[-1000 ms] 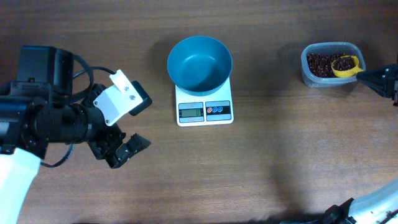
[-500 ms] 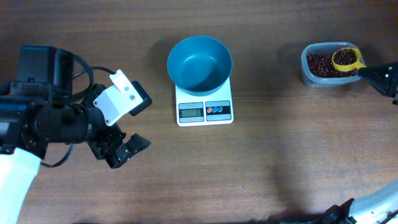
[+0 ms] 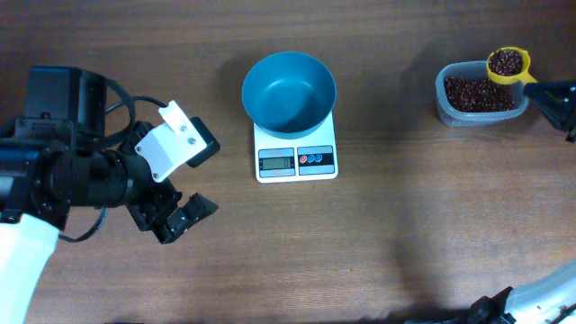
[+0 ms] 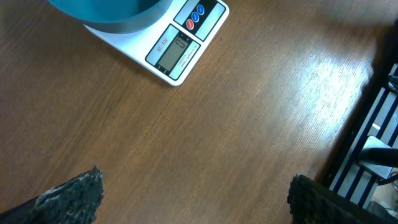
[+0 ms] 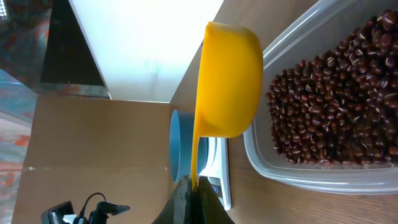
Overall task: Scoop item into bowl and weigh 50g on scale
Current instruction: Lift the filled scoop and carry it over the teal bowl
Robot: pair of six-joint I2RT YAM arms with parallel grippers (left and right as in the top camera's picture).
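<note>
Tabletop [image 3: 405,234] of dark wood fills the overhead view, and your left arm takes up its left side. The left pincer [image 3: 184,216] sits lower left of centre. The left wrist view shows its fingers spread wide with nothing between them.

At upper centre the blue bowl [image 3: 288,94] stands on the white scale [image 3: 296,162], and no beans are in it yet. The display is too small to read. At upper right sits the clear tub [image 3: 441,90], where most of the beans [image 3: 472,93] lie.

Your right pincer [image 3: 540,90] is at the right edge, clamped on the handle of the yellow scoop [image 3: 507,63]. The right wrist view shows the handle running straight down into the closed jaws. The scoop cup sits over the tub's upper right corner with beans in it.

The coming move likely turns on this: the bowl lies straight left of the scoop in the overhead view, well apart, with bare table between them. The scoop's long axis runs from the cup toward the lower right into the pincer. Your left pincer is the nearer to the bowl, but only the right one carries the load.

A second ago the scoop lay low among the beans; now it has risen out, loaded. Bowl, scale and left arm have not moved.
</note>
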